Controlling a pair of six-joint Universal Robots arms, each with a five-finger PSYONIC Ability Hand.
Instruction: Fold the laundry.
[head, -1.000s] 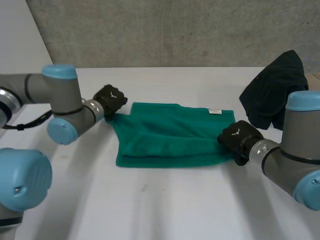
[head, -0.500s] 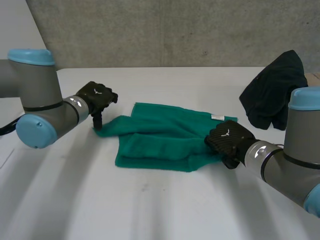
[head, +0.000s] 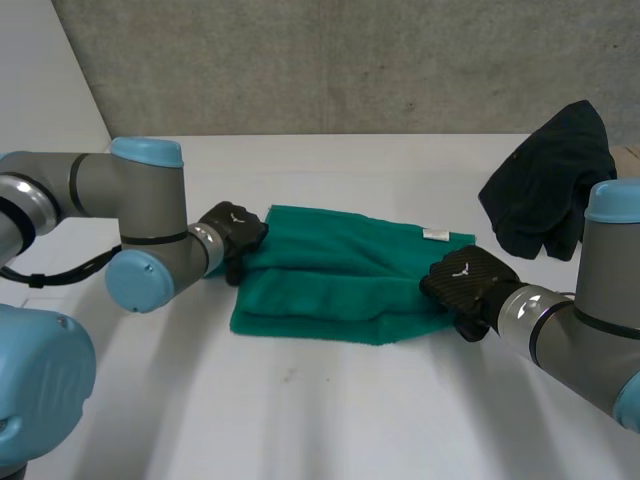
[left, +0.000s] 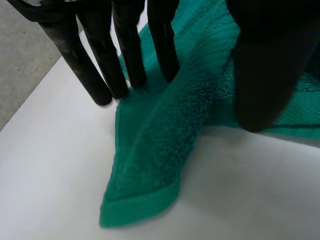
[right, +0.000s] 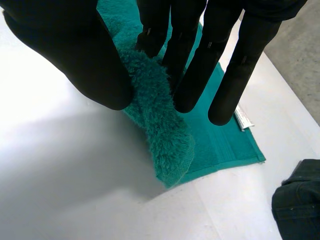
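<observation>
The green towel (head: 340, 280) lies across the middle of the white worktop (head: 330, 420), already doubled into a long band with a thick rolled edge along its near side and a white label (head: 435, 235) showing at its far right corner. The left hand (head: 232, 228) sits at the towel's left end; in its wrist view the straight fingers (left: 127, 55) stand on one side of a raised ridge of cloth and the thumb (left: 265, 75) on the other, still open and yet to close on that ridge, with a loose corner flap trailing onto the worktop beyond. The right hand (head: 465, 282) is at the right end, where its wrist view shows a fat roll of terry caught between thumb and nearly straight fingers. The likely next step is to close the left hand on the cloth, then bring one end over the other. The main risk is the coming left pinch: it may be shallow and take only the top layer, so the cloth could slip out or the layers could peel apart as the end rises. Uneven lifting between the two hands would skew the edges. A dark garment (head: 550, 185) lies heaped near the right arm, and a wide swing could drag it.
</observation>
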